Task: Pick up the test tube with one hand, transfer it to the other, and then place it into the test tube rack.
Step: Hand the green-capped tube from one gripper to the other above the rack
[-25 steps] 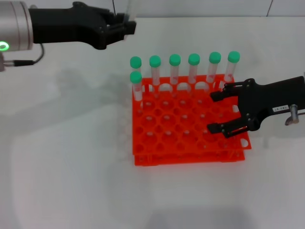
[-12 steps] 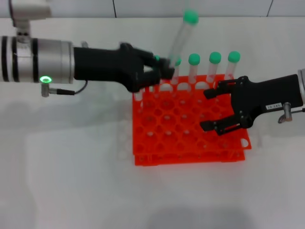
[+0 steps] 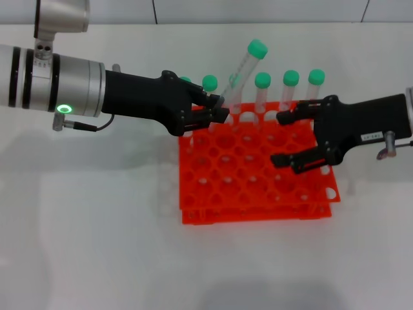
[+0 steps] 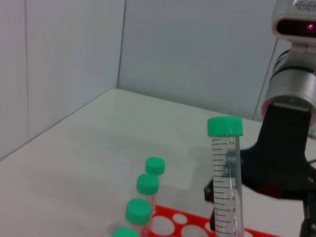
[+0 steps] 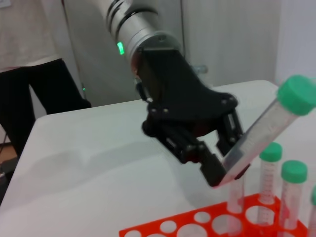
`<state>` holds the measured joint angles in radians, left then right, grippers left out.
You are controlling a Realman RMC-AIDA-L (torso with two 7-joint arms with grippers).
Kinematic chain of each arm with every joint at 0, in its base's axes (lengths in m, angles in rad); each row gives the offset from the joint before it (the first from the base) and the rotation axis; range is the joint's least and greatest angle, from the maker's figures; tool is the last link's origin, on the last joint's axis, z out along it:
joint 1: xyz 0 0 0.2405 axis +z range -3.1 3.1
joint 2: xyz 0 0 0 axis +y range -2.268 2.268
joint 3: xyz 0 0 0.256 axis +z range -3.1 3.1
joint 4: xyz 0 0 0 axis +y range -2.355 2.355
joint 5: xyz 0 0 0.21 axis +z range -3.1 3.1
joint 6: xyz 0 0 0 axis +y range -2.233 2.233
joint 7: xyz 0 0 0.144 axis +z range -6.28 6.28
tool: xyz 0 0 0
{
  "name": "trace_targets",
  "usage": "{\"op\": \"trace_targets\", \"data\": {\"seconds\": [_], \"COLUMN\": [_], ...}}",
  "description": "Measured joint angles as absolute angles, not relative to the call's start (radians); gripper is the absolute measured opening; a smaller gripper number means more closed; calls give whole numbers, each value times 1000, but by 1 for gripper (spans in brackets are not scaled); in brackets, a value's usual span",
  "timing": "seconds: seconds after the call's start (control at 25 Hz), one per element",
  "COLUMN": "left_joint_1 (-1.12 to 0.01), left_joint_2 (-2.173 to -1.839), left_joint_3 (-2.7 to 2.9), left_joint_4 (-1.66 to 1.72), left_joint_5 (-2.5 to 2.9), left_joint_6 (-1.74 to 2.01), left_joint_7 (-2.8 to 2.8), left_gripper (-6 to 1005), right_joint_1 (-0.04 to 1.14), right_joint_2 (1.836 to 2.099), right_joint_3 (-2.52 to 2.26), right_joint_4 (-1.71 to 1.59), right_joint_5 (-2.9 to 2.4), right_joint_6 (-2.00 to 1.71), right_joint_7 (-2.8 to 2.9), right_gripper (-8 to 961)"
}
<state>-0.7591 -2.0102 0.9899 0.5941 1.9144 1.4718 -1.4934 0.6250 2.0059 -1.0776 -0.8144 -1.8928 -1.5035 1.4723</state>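
Observation:
My left gripper (image 3: pixel 219 111), black and unlabelled, is shut on the bottom end of the test tube (image 3: pixel 240 74). It holds the tube tilted over the back of the orange test tube rack (image 3: pixel 251 194), green cap (image 3: pixel 257 48) up and to the right. My right gripper (image 3: pixel 277 139), black with a white label, is open over the rack's right side, a short way right of the tube. The left wrist view shows the held tube (image 4: pixel 224 177) with the right gripper (image 4: pixel 281 163) behind it. The right wrist view shows the left gripper (image 5: pixel 217 168) pinching the tube (image 5: pixel 261 131).
Several other green-capped tubes (image 3: pixel 291 90) stand upright in the rack's back row, right behind the held tube; they also show in the left wrist view (image 4: pixel 148 184) and the right wrist view (image 5: pixel 269 168). The rack sits on a white table (image 3: pixel 90 226).
My left arm moved in a little from the left with the tube and now holds it lower over the rack's back row. My right gripper moved slightly left and back, staying open.

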Motion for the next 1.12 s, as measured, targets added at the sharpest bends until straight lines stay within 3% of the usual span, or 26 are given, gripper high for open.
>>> {"op": "trace_targets", "data": {"seconds": [0.52, 0.8, 1.12], "left_joint_1": [-760, -761, -769], "left_joint_2": [-2015, -2021, -2029], "left_joint_3": [995, 994, 994], "left_joint_4": [596, 600, 600], "left_joint_5": [1937, 1941, 1941], "left_joint_6": [1450, 1449, 1447], "left_joint_7": [-1486, -1488, -1484], "left_gripper": [248, 254, 261], "right_joint_1": [664, 649, 648], "right_joint_2": [1969, 2003, 2014], "right_joint_3": [-997, -906, -919], "right_joint_4": [-847, -728, -506], "right_joint_5": [-1861, -1722, -1519], "right_joint_6": [-1547, -1551, -1558], "right_joint_7": [1710, 1674, 1479], "right_gripper": [871, 871, 872]}}
